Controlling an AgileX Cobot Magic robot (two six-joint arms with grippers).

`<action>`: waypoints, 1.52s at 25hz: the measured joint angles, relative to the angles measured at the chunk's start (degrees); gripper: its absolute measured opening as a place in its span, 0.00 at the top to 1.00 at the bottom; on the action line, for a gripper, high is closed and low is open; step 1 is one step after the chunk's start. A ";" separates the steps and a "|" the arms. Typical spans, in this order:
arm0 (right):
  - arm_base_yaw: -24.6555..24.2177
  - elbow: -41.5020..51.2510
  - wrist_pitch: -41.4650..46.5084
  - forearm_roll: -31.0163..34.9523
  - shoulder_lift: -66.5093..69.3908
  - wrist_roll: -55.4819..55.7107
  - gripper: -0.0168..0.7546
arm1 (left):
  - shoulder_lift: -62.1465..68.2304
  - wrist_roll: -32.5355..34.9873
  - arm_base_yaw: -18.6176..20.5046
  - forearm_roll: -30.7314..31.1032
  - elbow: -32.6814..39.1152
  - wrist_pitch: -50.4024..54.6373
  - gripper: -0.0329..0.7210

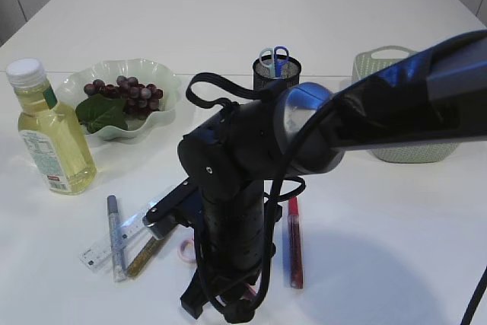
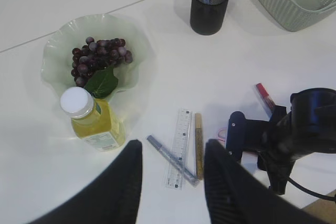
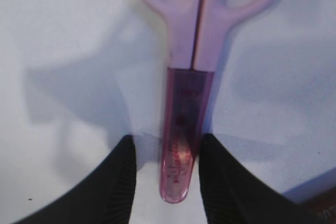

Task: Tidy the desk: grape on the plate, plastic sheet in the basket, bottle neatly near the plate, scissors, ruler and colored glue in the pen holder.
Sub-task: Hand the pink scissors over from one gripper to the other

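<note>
i have the right hand (image 3: 164, 182) low over the surface (image 1: 228, 28), its pads astride the sheathed blade of the pink scissors (image 3: 195, 51). the jaws stand partly open; the right pad looks to touch the sheath, the left is just beside it. whether the grip has taken i cannot tell. the handles point to 12 o'clock in the wrist view.

step in hand, as i judge it: grasp the scissors for the pen holder (image 1: 276, 74). to do it well:
- centre the sheath between the pads before closing.
- grip higher, toward the pivot, since the sheath tip is narrow and smooth and may slip.
- lift straight up, then carry toward 12 o'clock.
- enter the holder blade first; blue scissors (image 1: 274, 57) already occupy it.

the left hand (image 2: 173, 182) hangs high, half open, empty, off to the near side of the ruler (image 2: 178, 148).

the grape (image 1: 125, 93) lies on the plate (image 1: 80, 81), the bottle (image 1: 49, 131) just beside it at 8 o'clock. the basket (image 1: 373, 62) stands at 3 o'clock of the holder.
</note>
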 joint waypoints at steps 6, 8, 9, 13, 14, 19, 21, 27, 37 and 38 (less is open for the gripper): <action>0.00 -0.08 -0.11 0.03 0.22 0.00 0.55 | 0.00 0.00 0.00 0.00 0.00 0.00 0.57; 0.00 -0.37 0.14 0.03 0.55 0.00 0.55 | 0.00 0.00 0.00 0.00 0.00 0.00 0.57; 0.00 -0.46 0.25 0.03 0.59 0.00 0.55 | 0.00 0.00 0.00 0.00 0.00 0.00 0.57; 0.00 -0.59 0.37 0.03 0.69 0.00 0.59 | 0.00 0.00 0.00 0.00 0.00 0.00 0.57; 0.00 -0.59 0.37 0.13 0.69 0.00 0.62 | 0.00 0.00 0.00 0.00 0.00 0.00 0.57; 0.00 -0.59 0.37 0.15 0.69 0.00 0.74 | 0.00 0.00 0.00 0.00 0.00 0.00 0.57; 0.00 -0.59 0.37 0.25 0.69 0.00 0.76 | 0.00 0.00 0.00 0.00 0.00 0.00 0.57; 0.30 -0.59 0.37 0.25 0.69 0.00 0.77 | 0.00 0.00 0.00 0.00 0.00 0.00 0.57; 0.23 -0.59 1.18 1.03 0.57 0.10 0.77 | 0.00 0.00 0.00 0.00 0.00 0.00 0.57; 0.23 -0.59 1.66 1.19 0.57 0.10 0.77 | 0.00 0.00 0.00 0.00 0.00 0.00 0.57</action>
